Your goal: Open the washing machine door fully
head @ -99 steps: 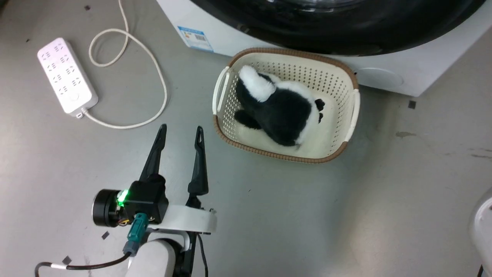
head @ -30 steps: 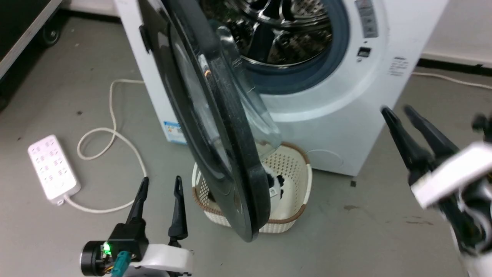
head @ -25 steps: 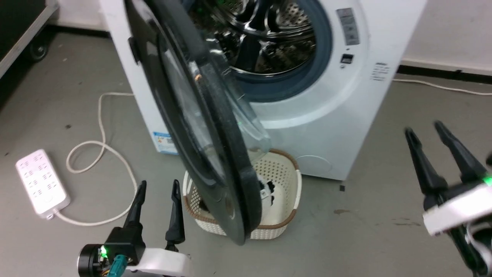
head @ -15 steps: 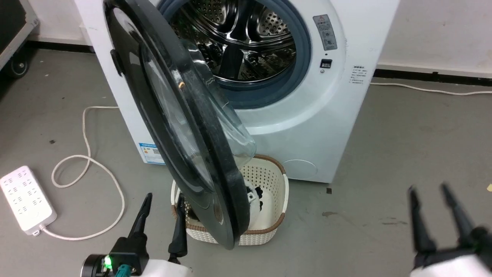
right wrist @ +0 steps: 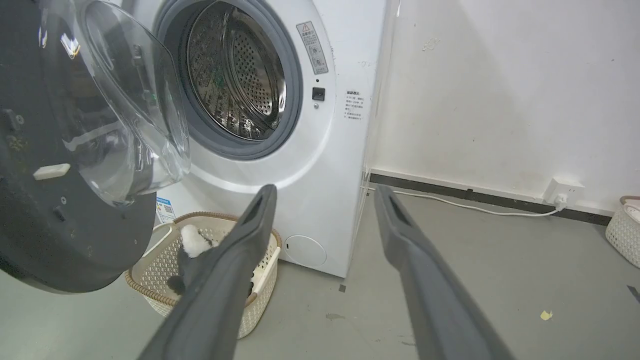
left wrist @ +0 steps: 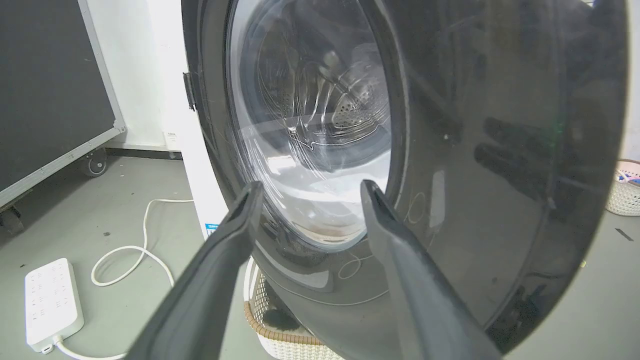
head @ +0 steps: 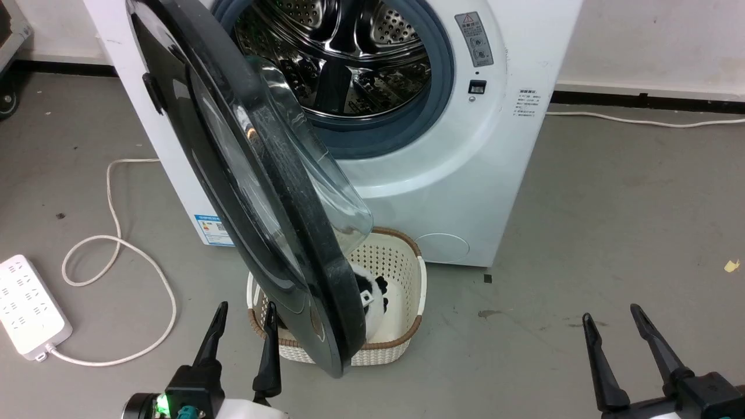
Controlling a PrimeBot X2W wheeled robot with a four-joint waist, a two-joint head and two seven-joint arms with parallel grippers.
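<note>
From the head view, the washing machine door (head: 250, 192) is unlatched and swung out from the left side of the white machine (head: 465, 192). It stands roughly edge-on to the robot, its glass bowl facing the bare steel drum opening (head: 343, 52). Its lower rim hangs over a wicker-trimmed basket (head: 416, 273) on the floor against the machine's front, and a black-and-white plush toy (head: 372, 291) lies in the basket. The left gripper (head: 247, 306) sits low beside the door's bottom edge with its fingers spread and nothing between them. The right gripper (head: 611, 313) hovers well apart near the floor's right side, jaws also parted and empty. A power strip (head: 26, 302) lies at the far left. The left wrist view looks straight at the door's (left wrist: 500, 150) glossy outer face, with the spread fingers near it but seemingly not touching. The right wrist view shows the door's (right wrist: 60, 240) inner side and the open drum beyond. To my eye the job is about half done: the door is freed and out, but the wider swing back toward its hinge side is left.
</note>
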